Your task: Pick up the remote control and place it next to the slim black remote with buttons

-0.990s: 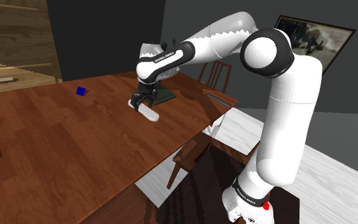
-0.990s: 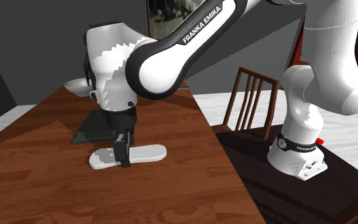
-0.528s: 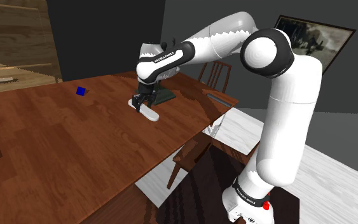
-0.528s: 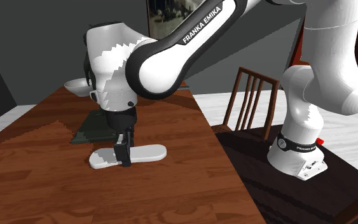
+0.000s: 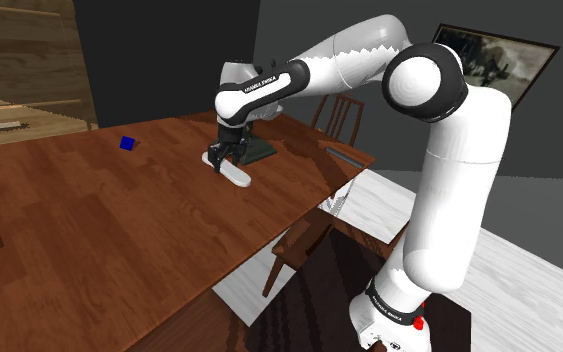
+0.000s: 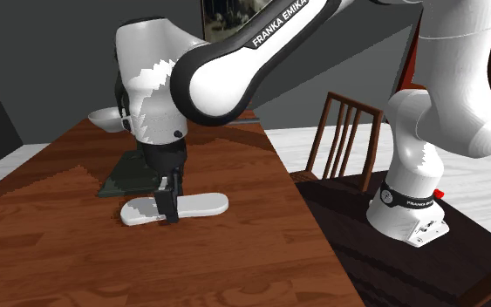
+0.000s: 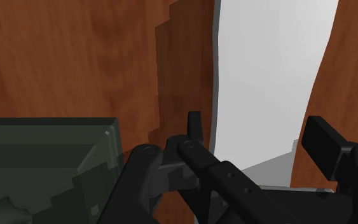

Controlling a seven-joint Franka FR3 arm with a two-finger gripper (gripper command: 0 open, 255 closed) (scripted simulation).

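Black two-finger gripper point(image 6: 168, 209) is clamping the long white oval remote control point(image 6: 201, 206) low over the reddish-brown wooden table point(image 6: 235, 262).

In the second exterior view the fingers are pinching the remote across its narrow width, left of its middle, with both ends sticking out to either side. Whether it is touching the wood, I cannot tell. In the wrist view the white body point(image 7: 266, 63) is running between the two fingers. A flat dark grey-green slab point(image 6: 128, 179) is lying just behind the remote, close to the gripper. A white bowl point(image 6: 104, 117) is sitting at the far end of the table, a small blue cube point(image 5: 127, 143) is resting well apart, and a brown wooden chair point(image 6: 350, 131) is standing beside the table.
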